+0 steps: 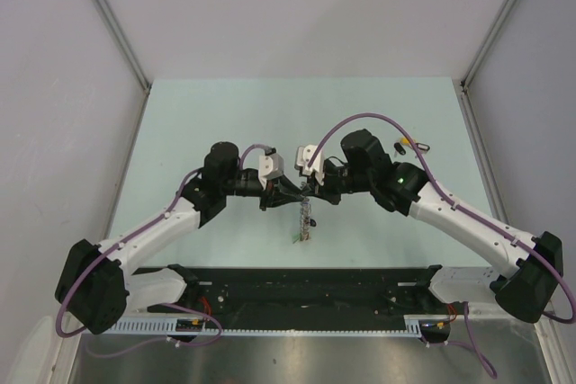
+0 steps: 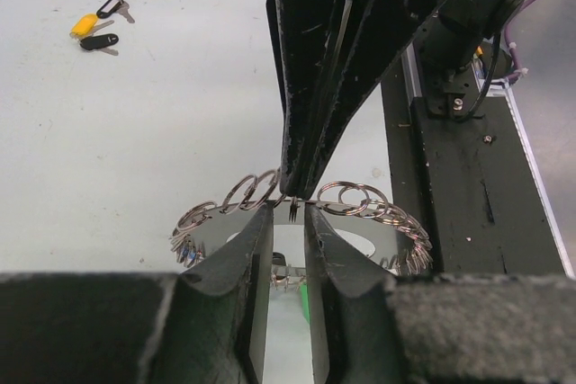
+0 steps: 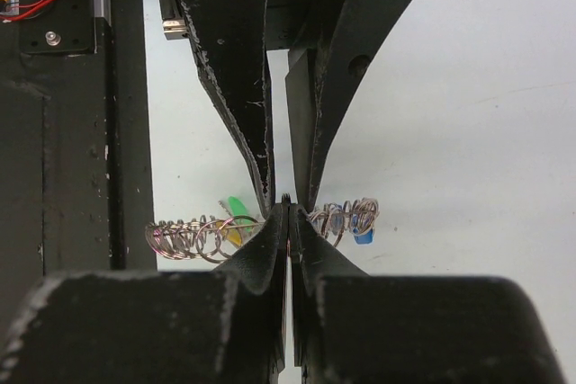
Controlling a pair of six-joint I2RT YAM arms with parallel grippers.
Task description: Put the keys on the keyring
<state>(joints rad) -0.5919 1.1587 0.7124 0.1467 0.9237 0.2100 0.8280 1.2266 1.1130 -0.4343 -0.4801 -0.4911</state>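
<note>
The keyring point(image 1: 306, 220), a large ring strung with silver loops and small blue, green and yellow tags, hangs between both grippers above the table's middle. It also shows in the left wrist view point(image 2: 360, 197) and the right wrist view point(image 3: 193, 238). My right gripper point(image 3: 288, 209) is shut on its rim. My left gripper point(image 2: 288, 215) faces it with a narrow gap between its fingers, which sit on either side of that held spot. The keys point(image 2: 94, 31), yellow-tagged and black-tagged, lie loose on the table, at the far right in the top view point(image 1: 416, 144).
A black rail point(image 1: 306, 281) runs along the table's near edge, in front of the ring. It also shows in the wrist views point(image 2: 468, 177) point(image 3: 81, 132). White walls enclose the pale green table point(image 1: 207, 123) at the back and sides.
</note>
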